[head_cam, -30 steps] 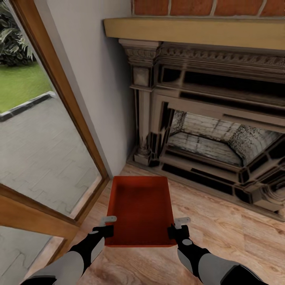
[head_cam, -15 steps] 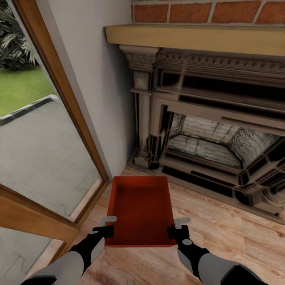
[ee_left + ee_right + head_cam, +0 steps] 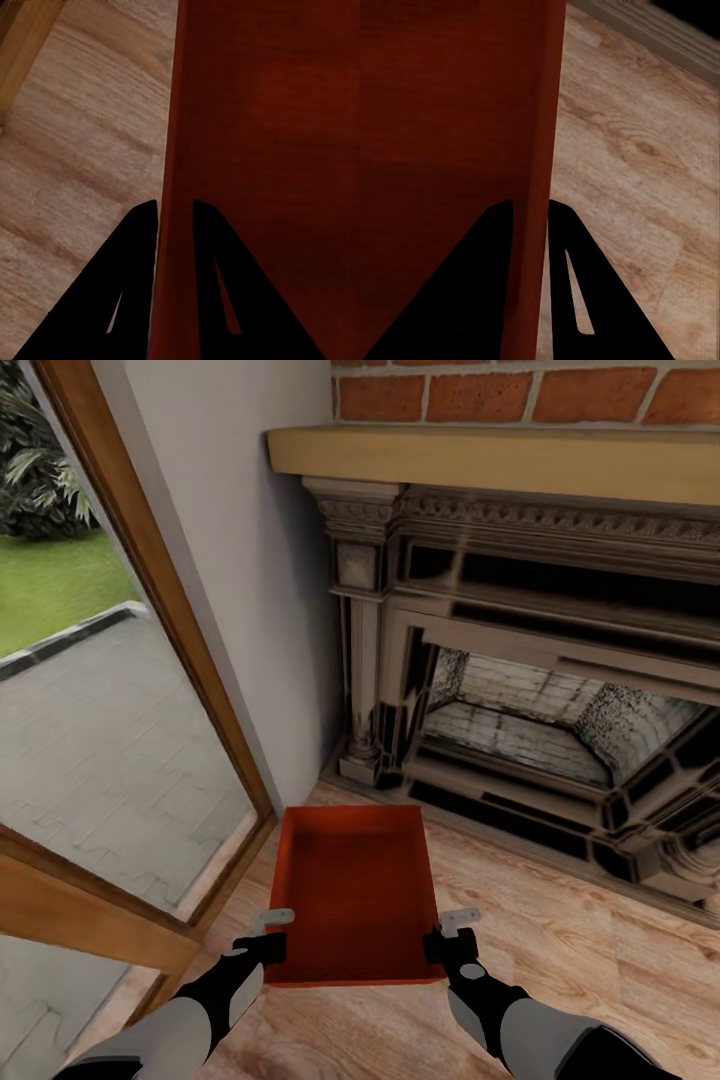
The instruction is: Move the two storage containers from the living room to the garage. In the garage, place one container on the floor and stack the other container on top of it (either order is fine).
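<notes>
From the head camera, you had one storage container (image 3: 355, 895) between the two arms, over the wood plank floor (image 3: 560, 950) by the glass door (image 3: 120, 740) and the fireplace (image 3: 540, 690). Your left gripper (image 3: 268, 938) sat on its left wall and your right gripper (image 3: 448, 938) on its right wall, both near the edge closest to you.

At the left wrist, the fingers (image 3: 124, 292) straddled the thin wall of the container (image 3: 262, 150), one inside and one outside, pinched onto it.

At the right wrist, the fingers (image 3: 480, 292) clamped the opposite wall in the same way, planks beside it.

Carrying it well, I judge, meant keeping both wrists level and evenly spaced, since thin walls could slip or flex, and backing off clear of the door frame before turning toward the garage.
</notes>
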Controlling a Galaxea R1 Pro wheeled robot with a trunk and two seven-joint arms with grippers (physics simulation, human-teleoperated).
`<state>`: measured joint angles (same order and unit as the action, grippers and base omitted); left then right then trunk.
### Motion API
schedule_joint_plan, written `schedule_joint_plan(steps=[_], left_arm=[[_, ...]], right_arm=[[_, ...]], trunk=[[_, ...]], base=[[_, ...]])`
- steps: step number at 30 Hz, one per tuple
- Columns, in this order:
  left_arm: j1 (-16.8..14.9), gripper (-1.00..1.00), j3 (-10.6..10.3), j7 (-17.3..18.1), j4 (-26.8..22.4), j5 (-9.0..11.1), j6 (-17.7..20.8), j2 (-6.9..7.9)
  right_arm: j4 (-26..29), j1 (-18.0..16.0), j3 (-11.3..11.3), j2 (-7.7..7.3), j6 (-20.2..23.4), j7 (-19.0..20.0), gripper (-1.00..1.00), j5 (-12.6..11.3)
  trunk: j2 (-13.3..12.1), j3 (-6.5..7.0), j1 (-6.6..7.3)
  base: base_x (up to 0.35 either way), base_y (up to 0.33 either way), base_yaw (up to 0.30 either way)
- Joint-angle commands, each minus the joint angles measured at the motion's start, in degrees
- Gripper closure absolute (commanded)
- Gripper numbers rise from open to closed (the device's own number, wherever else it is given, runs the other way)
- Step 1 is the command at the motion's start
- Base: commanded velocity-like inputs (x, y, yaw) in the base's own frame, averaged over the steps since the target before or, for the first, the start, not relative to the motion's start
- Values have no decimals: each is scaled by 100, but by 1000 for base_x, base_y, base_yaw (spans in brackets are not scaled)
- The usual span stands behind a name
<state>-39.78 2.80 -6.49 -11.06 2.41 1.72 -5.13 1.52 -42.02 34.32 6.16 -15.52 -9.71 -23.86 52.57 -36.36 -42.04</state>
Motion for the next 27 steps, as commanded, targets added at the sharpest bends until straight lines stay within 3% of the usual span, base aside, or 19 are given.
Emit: schedule_joint_plan(steps=[1, 7, 16, 23, 24, 27], left_arm=[[3, 100, -7, -38, -42, 11, 51, -6], [5, 100, -70, -35, -182, 30, 199, 2], [5, 100, -122, -36, -245, 52, 211, 2], [5, 100, -122, -36, -169, 60, 206, 3], [5, 100, -122, -35, -150, 61, 206, 3], [5, 100, -122, -35, -111, 65, 206, 3]], right_arm=[[-6, -1, 16, 28, 15, -23, 100, -10], [-17, 0, -6, 52, 15, -31, 100, -67], [-21, 0, -290, 58, 7, -31, 100, 186], [-38, 0, -283, 62, -3, -31, 100, 181], [-58, 0, -391, 96, -8, -29, 100, 182], [-126, 0, -391, 96, -30, -24, 100, 187]], trunk=[[3, -4, 0], [3, -4, 0], [3, -4, 0], [3, -4, 0], [3, -4, 0], [3, -4, 0]], base=[[0, 0, 0], [0, 0, 0], [0, 0, 0], [0, 0, 0], [0, 0, 0], [0, 0, 0]])
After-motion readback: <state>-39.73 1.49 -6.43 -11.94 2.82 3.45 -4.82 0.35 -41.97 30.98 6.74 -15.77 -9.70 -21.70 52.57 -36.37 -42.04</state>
